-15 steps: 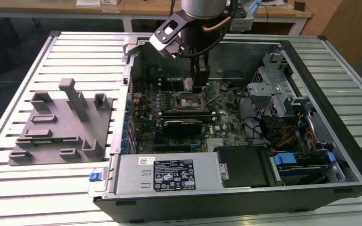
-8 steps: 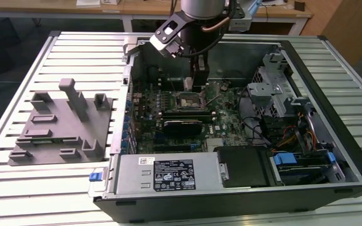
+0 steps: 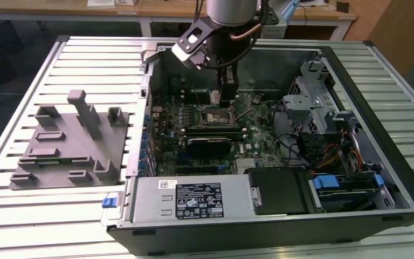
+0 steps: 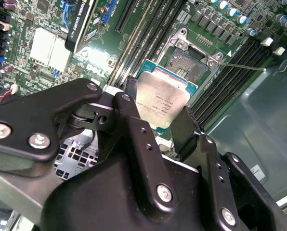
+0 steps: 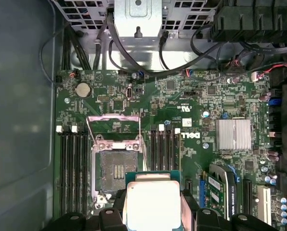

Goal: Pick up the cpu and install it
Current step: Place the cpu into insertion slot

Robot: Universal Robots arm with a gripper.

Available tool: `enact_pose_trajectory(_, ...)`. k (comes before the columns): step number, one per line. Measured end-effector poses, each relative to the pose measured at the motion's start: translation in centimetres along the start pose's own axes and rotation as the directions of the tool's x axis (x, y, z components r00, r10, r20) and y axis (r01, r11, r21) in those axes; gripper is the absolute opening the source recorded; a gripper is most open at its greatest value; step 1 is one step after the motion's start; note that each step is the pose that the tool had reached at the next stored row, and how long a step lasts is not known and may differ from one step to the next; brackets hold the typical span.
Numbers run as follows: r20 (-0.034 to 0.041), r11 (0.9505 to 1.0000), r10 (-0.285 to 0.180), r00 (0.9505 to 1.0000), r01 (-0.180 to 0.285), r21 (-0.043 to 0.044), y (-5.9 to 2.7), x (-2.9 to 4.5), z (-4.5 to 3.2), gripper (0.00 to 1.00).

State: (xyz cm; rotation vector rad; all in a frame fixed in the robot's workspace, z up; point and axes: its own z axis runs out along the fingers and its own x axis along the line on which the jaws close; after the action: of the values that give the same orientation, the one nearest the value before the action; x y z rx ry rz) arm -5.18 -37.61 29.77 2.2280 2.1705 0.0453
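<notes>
the cpu is a flat square chip with a matte pale-silver lid, softly clipped corners, some faint print on top and a thin teal-green rim around it. it's up in the air, not seated. the gripper is clamped on it, with a chunky black finger pressed on each of two opposite edges, and it hangs over the board just beside the open socket. in the first wrist view it overlaps one corner of the socket. the socket is a dark square bed in a shiny steel frame with screws at the corners, and a thin wire lever sticks out to the side. long black memory slots with white clips run along both sides of it. around that is the green motherboard, busy with tiny parts, plus a ribbed silver heatsink and a round coin cell. all of it sits in a grey metal pc case lying open on a slatted aluminium table, next to a blocky grey fixture.
</notes>
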Motion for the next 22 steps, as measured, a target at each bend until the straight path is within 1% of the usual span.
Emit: enact_pose_trajectory(22, 0.0, 1.0, 0.0, 1.0, 0.0, -0.0001, -0.03, 0.0, 0.63, 0.53)
